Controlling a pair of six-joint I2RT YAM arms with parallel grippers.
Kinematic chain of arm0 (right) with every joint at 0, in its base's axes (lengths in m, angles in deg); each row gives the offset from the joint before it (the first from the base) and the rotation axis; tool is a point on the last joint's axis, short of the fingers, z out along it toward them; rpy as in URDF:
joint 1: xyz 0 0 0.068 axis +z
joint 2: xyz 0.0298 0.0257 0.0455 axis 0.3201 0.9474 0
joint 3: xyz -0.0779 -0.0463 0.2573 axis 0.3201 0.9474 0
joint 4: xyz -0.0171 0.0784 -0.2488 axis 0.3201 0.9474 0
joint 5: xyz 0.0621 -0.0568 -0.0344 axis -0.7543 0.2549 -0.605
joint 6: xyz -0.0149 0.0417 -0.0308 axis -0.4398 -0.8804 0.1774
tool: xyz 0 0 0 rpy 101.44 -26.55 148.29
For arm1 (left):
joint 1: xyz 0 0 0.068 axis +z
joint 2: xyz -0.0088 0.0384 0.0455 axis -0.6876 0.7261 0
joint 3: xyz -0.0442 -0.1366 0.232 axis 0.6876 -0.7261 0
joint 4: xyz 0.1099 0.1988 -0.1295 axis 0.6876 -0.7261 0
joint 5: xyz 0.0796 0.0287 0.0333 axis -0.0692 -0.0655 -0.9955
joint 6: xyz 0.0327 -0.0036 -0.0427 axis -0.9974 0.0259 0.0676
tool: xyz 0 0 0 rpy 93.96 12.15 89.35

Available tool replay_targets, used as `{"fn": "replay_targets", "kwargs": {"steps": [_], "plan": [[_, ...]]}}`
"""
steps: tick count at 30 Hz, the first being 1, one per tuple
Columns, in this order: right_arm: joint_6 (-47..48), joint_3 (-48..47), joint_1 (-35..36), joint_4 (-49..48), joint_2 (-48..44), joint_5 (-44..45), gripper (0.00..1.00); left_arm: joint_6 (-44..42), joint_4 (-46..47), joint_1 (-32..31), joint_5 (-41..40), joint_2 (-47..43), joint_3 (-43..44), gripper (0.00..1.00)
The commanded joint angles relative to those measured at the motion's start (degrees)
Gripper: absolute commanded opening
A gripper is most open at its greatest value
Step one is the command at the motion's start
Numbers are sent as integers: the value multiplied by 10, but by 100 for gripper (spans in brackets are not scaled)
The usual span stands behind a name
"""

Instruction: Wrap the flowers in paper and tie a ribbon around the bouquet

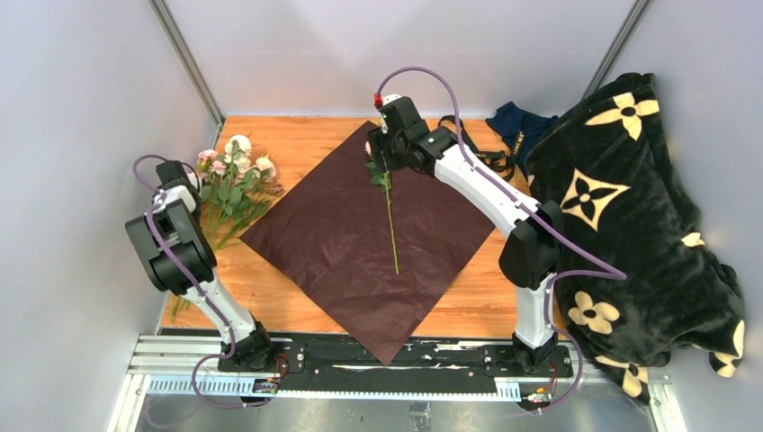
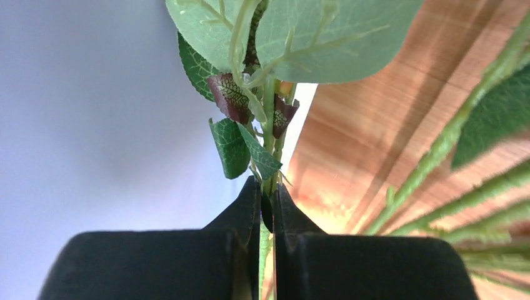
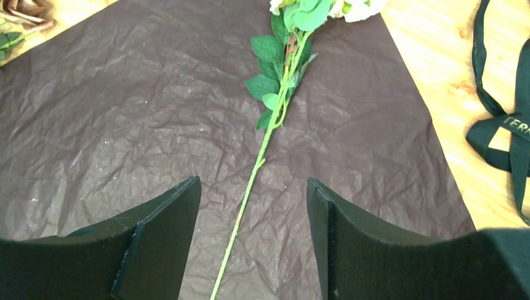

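The dark red paper [image 1: 342, 252] lies flat as a diamond on the wooden table. One rose with a long green stem [image 1: 390, 216] rests on it, head toward the back. My right gripper [image 1: 385, 155] hovers over that rose's leafy end, open and holding nothing; in the right wrist view the stem [image 3: 275, 106] runs on the paper [image 3: 125, 112] below the gap of the gripper [image 3: 253, 187]. The other flowers [image 1: 236, 175] lie at the table's left edge. My left gripper [image 1: 193, 189] is shut on one leafy stem [image 2: 269, 119], pinched between its tips [image 2: 267, 187]. The black ribbon [image 3: 500, 125] lies right of the paper.
A black blanket with cream flower motifs [image 1: 630, 225] fills the right side, with a navy cloth [image 1: 517, 126] behind it. Grey walls close in at left and back. A metal rail [image 1: 360, 369] with the arm bases runs along the near edge.
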Motion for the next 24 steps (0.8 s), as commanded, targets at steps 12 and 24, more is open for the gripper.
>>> {"fn": "replay_targets", "kwargs": {"steps": [12,24], "plan": [[-38,249,29,-408,-218,-397,77,144,-149,-16,604,-351,162,0],[-185,281,72,-721,-221,-446,73,192,-177,-309,841,-416,175,0]]}}
